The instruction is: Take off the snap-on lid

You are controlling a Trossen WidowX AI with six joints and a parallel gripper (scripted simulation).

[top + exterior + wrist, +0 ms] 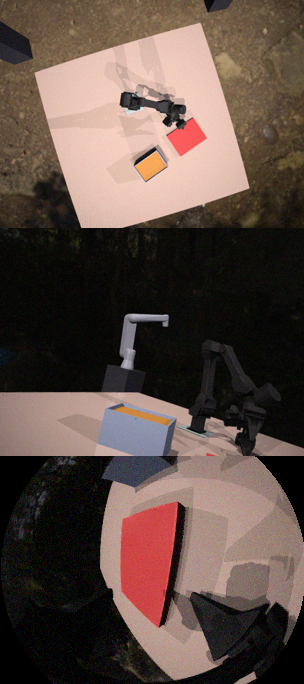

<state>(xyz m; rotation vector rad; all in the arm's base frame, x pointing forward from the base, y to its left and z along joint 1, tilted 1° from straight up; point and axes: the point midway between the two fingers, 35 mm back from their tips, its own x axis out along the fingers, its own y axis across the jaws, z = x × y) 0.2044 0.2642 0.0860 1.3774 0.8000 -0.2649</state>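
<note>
The storage box (145, 156) (132, 433) (137, 470) is blue-grey, upright and uncovered, with an orange inside surface showing below its rim. The red lid (187, 137) (147, 556) is off the box, up and to the right of it in the top view. Its red face is up and it looks nearly flat, low at the table; the frames do not show for certain that every edge touches. Only a sliver of the lid (210, 454) shows in the exterior view. My gripper (175, 123) (152, 594) is open and empty, at the lid's dark near edge, with one finger partly over that edge.
The pink table (99, 159) (37, 422) carries the arm's pale green base plate (134, 111) (209, 434). Dark pedestals (15, 47) (217, 5) stand beyond the table edge; one pedestal (122, 380) bears a white arm (128, 337).
</note>
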